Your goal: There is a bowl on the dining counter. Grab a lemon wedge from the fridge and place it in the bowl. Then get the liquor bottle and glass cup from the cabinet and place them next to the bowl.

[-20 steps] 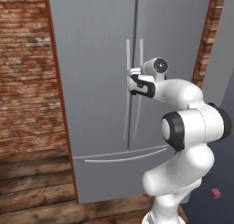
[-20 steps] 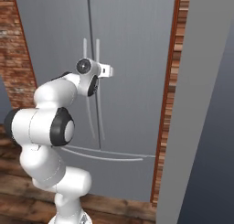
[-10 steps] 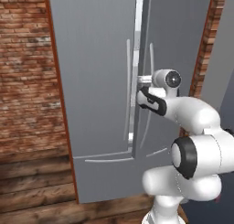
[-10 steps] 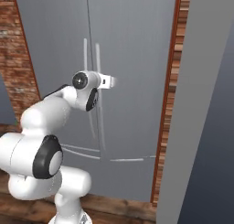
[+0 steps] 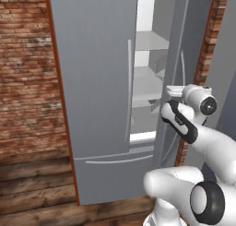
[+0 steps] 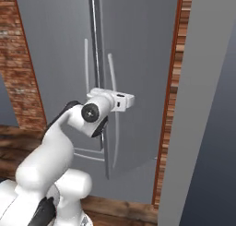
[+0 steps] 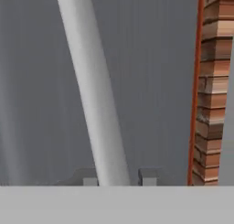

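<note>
The fridge (image 5: 97, 82) stands right in front of me, between two brick walls (image 5: 27, 73). Its right door (image 5: 177, 59) is swung partly open, and I see pale shelves (image 5: 147, 82) inside. My gripper (image 7: 116, 176) has its fingers close together around the door's long silver handle (image 7: 93, 90).

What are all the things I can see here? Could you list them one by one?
fridge: one, grey, double-door, straight ahead; right door swung partly open, pale shelves showing inside.
door handles: two, long, thin, silver, one on each door.
bottom drawer: one, grey, below the doors.
brick wall: reddish-brown, either side of the fridge.
wooden floor: brown planks, below.
gripper: one, dark fingertips either side of the right door's handle.
</note>
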Available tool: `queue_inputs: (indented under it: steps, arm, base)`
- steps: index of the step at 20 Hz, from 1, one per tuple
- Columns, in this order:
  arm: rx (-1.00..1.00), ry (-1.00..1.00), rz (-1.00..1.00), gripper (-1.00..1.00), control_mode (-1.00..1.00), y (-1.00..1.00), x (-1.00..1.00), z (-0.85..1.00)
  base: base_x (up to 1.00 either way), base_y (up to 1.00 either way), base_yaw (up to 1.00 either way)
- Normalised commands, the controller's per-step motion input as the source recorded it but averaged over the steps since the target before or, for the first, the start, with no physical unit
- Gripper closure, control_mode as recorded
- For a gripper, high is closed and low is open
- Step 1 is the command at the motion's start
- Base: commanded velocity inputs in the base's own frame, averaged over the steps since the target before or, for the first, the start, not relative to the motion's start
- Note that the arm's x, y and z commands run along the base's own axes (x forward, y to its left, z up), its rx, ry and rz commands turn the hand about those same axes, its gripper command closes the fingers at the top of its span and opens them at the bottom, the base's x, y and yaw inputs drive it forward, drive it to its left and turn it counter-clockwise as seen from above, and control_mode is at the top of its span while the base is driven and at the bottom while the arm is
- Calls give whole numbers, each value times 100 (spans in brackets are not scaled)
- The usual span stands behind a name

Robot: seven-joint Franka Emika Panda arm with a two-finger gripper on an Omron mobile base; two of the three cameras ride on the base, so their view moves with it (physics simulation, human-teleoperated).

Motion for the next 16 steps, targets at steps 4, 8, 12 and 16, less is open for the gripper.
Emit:
queue_inputs:
  steps: [4,8,12,16]
  arm:
    - [3,-7,-9,100,-100,-99,-100,33]
    - [2,-4,-9,-100,-100,-72,-92,38]
    - [0,-3,-2,-100,-100,-11,-93,37]
    - [0,0,0,-100,-100,26,-100,27]
  base:
    - [0,0,0]
    - [0,0,0]
    - [0,0,0]
    - [0,0,0]
